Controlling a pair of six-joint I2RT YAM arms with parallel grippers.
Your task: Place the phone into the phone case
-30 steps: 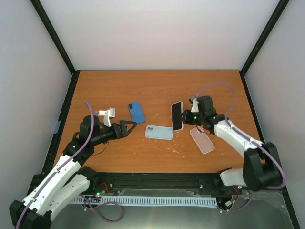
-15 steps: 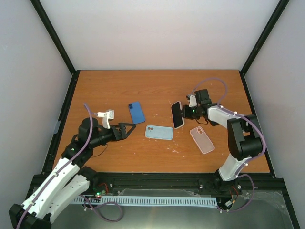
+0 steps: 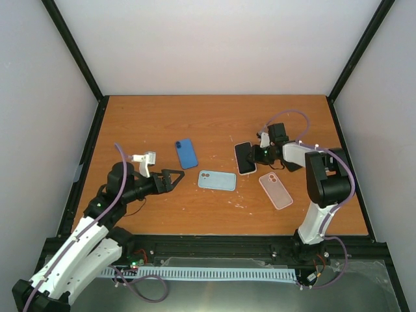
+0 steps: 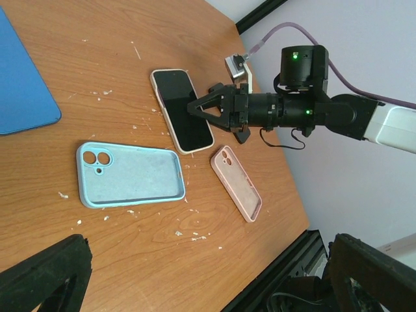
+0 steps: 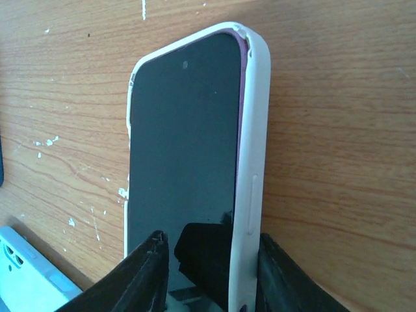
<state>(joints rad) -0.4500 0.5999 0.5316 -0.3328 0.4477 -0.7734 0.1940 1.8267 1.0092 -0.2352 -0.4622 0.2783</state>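
Phone (image 3: 244, 158) lay flat, screen up, mid-table, near the light blue case (image 3: 216, 180) and pink case (image 3: 275, 190). Right gripper (image 3: 255, 156) sat at the phone's right side, jaws partly spread; could not tell if they pinched it. Left gripper (image 3: 177, 180) was spread wide, holding nothing. Best practice: back straight off, no dragging. Table (image 3: 214, 123) edges were far; open room lay behind.

Surface: orange-brown wooden table (image 3: 214, 117), flecked with white specks (image 4: 185, 234).
Left of centre: dark blue phone, lying flat.
Centre: light blue phone case (image 3: 216, 180), camera cut-out at its left end.
Right of centre: phone (image 3: 245, 158), screen up, white-rimmed.
Near right: pink phone case (image 3: 275, 190), apart from the phone.
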